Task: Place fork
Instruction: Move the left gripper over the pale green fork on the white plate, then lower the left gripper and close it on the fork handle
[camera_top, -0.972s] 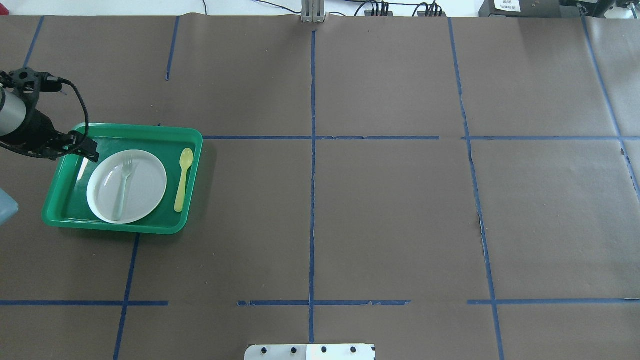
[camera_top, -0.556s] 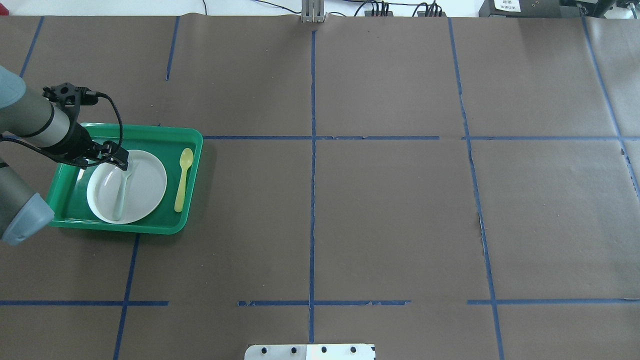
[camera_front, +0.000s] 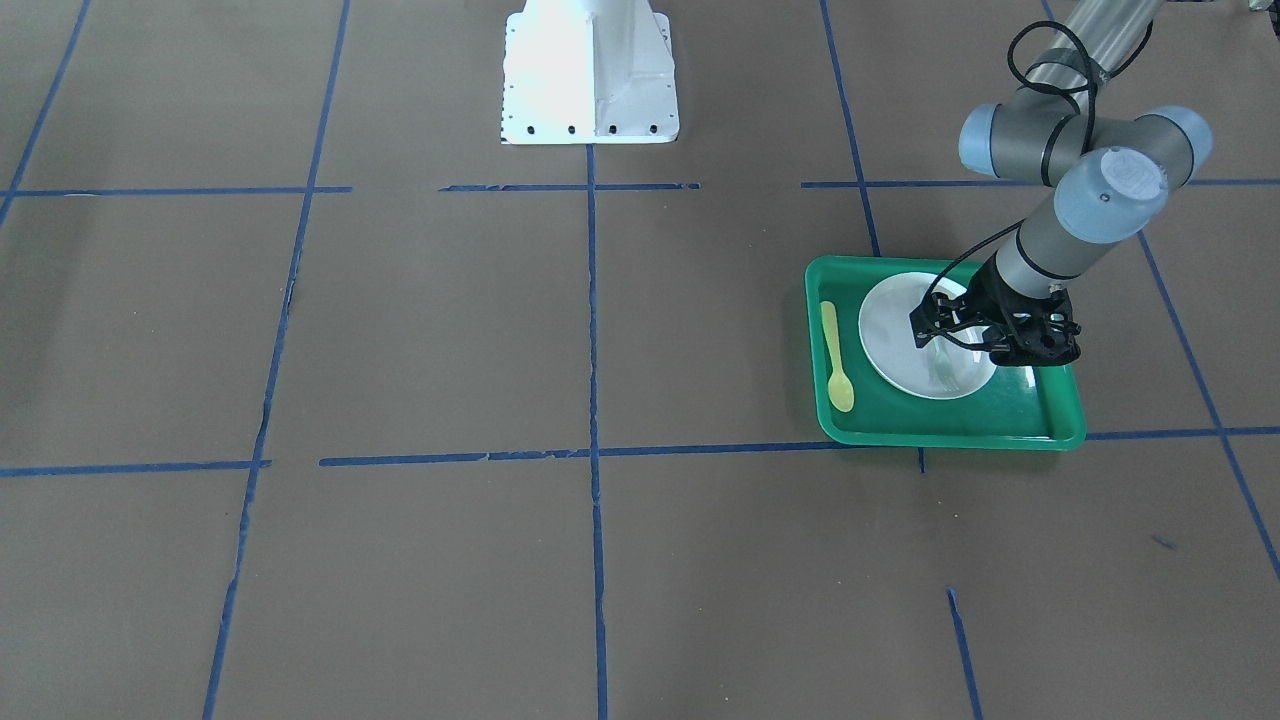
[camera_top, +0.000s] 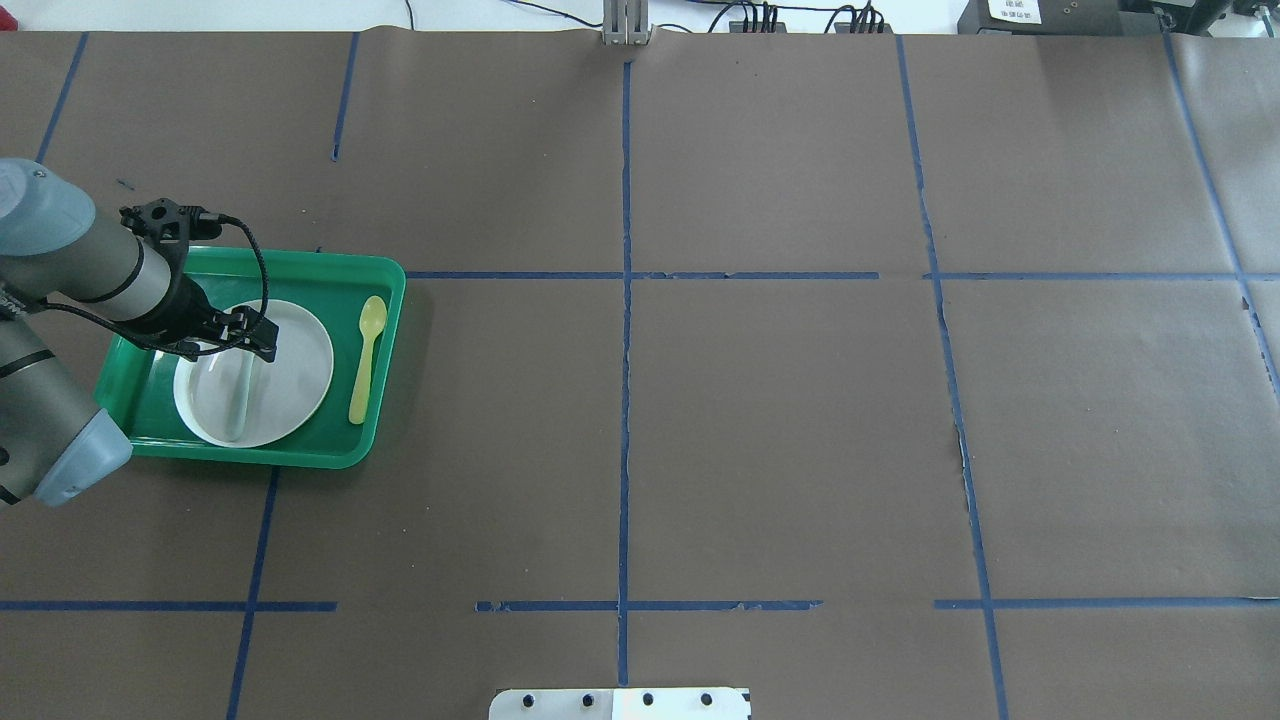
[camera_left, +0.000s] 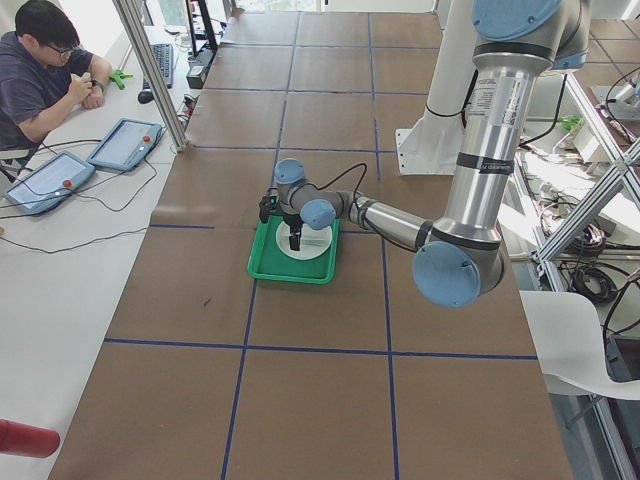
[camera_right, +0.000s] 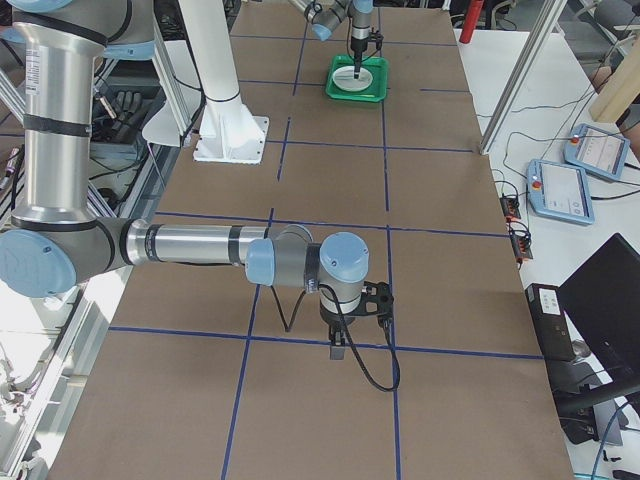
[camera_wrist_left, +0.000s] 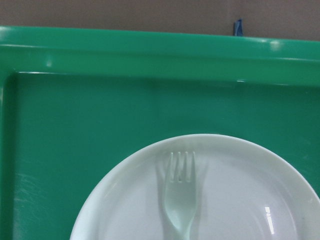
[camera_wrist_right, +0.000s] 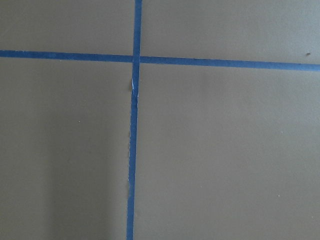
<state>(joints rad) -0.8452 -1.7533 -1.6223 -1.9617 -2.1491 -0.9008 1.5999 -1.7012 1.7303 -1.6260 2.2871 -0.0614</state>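
1. Right now your left gripper (camera_top: 262, 345) hangs over the white plate (camera_top: 300, 375), above the tine end of the fork (camera_top: 238, 395). It has hold of nothing. Its jaws stand wide apart, though the wrist view shows no fingertip.
2. Your fork lies flat on the plate. Its short tines point to the tray's far wall, and its handle runs out from under the gripper toward the robot.
3. Around the plate is the green tray (camera_top: 300, 262). A yellow plastic spoon (camera_top: 366, 360) lies on the tray floor just beside the plate, roughly parallel to the fork and apart from it.
4. Your right gripper (camera_right: 340, 348) is well away, pointing down over brown table paper where two strips of blue tape (camera_wrist_right: 132, 150) cross. You cannot tell whether it is open or closed.
5. Past the table's far edge, a dark box carries a white label (camera_top: 1015, 10); its print is too small to read.
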